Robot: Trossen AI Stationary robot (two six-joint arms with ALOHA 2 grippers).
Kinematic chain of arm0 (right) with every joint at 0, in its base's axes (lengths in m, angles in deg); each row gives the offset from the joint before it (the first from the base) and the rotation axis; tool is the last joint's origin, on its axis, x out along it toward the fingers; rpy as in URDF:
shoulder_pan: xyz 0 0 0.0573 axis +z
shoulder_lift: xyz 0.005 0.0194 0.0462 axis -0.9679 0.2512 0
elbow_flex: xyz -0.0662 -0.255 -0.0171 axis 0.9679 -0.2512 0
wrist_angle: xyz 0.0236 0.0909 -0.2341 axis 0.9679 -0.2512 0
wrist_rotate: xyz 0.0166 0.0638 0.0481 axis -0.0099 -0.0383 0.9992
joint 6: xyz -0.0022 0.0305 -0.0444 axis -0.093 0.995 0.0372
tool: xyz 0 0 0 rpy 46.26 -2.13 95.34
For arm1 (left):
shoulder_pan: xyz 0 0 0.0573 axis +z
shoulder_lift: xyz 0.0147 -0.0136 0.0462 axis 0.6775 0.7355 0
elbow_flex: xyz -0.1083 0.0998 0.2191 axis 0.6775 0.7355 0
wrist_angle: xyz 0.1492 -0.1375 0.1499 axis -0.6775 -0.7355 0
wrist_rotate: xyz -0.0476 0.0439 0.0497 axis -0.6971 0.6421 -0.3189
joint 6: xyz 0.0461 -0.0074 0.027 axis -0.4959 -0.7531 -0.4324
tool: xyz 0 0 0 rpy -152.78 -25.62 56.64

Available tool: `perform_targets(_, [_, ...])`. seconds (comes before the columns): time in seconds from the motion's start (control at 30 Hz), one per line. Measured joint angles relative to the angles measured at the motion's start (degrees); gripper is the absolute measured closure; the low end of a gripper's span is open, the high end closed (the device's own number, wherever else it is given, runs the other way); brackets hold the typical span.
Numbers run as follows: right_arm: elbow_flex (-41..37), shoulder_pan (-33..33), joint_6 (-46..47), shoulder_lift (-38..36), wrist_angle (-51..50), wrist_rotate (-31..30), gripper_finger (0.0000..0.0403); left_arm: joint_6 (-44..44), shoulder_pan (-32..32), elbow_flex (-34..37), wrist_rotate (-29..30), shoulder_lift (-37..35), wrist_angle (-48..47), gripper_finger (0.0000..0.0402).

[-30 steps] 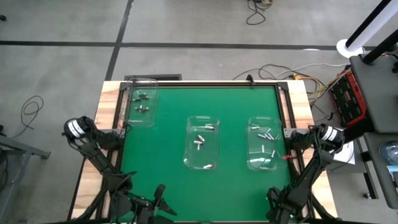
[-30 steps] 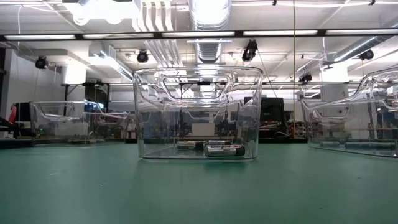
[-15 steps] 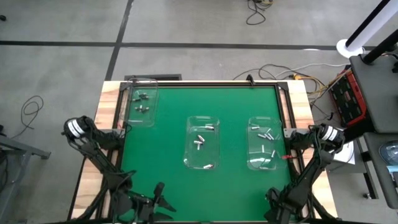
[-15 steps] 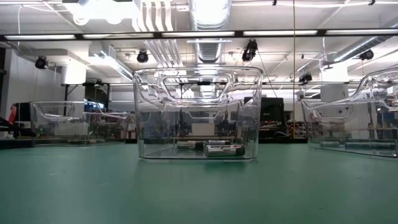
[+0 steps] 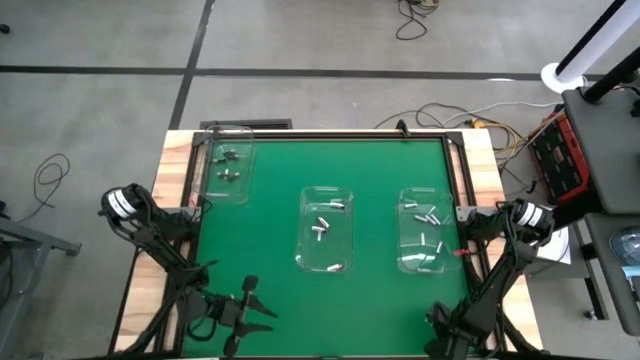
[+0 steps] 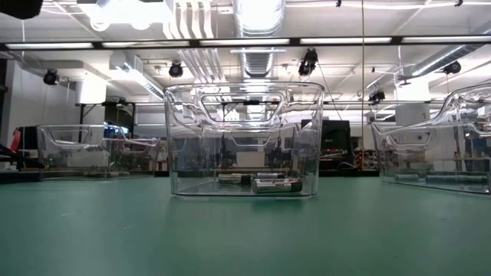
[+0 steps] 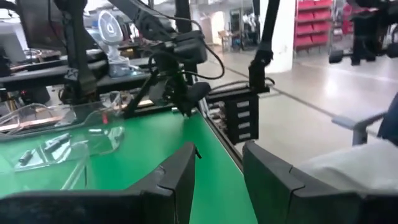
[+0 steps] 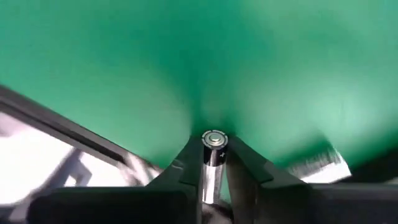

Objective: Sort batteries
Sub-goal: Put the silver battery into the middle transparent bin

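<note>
- left gripper shifted out over the green mat's near edge since a moment ago, fingers spread and empty; looks like a reach beginning.
- right gripper parked at the near right corner, clamped on a battery.
- most other batteries lie in three clear bins: far left, middle, right.
- nothing blocks the mat.

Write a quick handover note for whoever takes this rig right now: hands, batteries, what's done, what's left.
Right hand: shut on a battery, low at the table's near right edge.
Left hand: open and empty, near the front left of the green mat.
Most other batteries lie in three clear bins: far left, middle, right.
Done: only one still loose on the mat.
Left: drop the held battery and the loose one into their bins; which bins I can't tell.
</note>
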Motion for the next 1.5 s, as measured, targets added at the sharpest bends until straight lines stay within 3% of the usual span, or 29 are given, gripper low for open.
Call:
perform_targets(0.13, [6.77, -2.64, -6.76, -0.13, -6.48, -8.74, 0.0367, -0.4, 0.97, 1.8, 0.7, 0.0, 6.61, 0.0286])
perform_targets(0.27, [11.4, -7.48, -20.97, -0.2, -6.17, -22.06, 0.0367, 2.14, 3.37, 2.52, 0.13, 0.0, 8.21, 0.027])
perform_targets(0.6, [15.74, -21.01, -76.86, -0.11, 25.54, -44.47, 0.0367, 4.65, 11.2, 2.6, -5.85, -0.48, 6.77, 0.0197])
perform_targets(0.8, [17.71, -24.51, -98.96, -0.13, 37.8, -51.8, 0.0366, 3.31, 15.2, 2.13, -8.67, -0.69, 6.01, 0.0198])
perform_targets(0.97, [17.41, -26.88, -104.09, -0.13, 41.23, -52.73, 0.0366, 4.33, 20.45, -0.35, -20.21, -0.83, 5.14, 0.0206])
perform_targets(1.17, [17.3, -28.16, -105.6, -0.13, 41.91, -52.78, 0.0365, 4.83, 24.71, -1.7, -20.22, -0.85, 2.21, 0.0209])
perform_targets(1.5, [17.23, -28.92, -105.16, -0.15, 42.43, -52.76, 0.0365, -4.18, 25.02, -4.97, -20.26, -0.85, 1.73, 0.0227])
